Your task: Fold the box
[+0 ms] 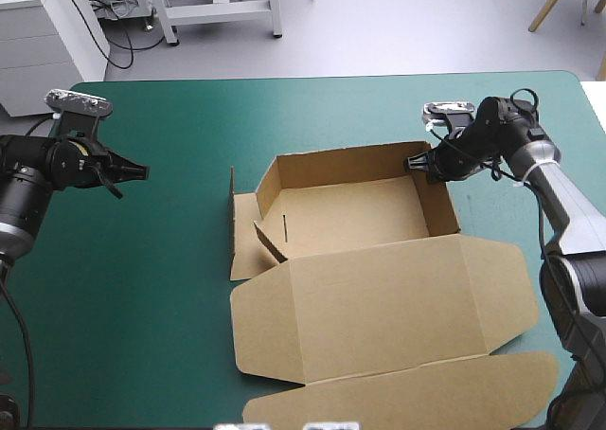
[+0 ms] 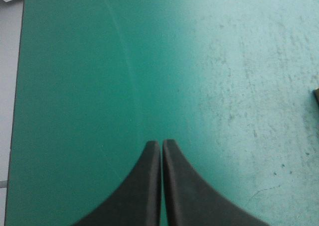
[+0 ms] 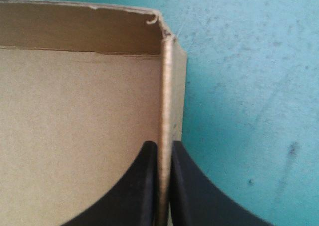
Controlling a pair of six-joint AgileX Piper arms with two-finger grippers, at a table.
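The brown box lies mid-table as an open tray, its far and right walls raised and its lid flat toward the near edge. At the tray's left end a flap lies loose and partly down. My right gripper is at the tray's far right corner, shut on the right wall, one finger inside and one outside. My left gripper hovers over bare teal-green cover well left of the box, shut on nothing; in the left wrist view its fingers meet in a point.
A second lid flap reaches to the near table edge. The table's far edge runs behind the box. Bare teal-green cover stretches ahead of the left gripper, with a sliver of brown board at its side.
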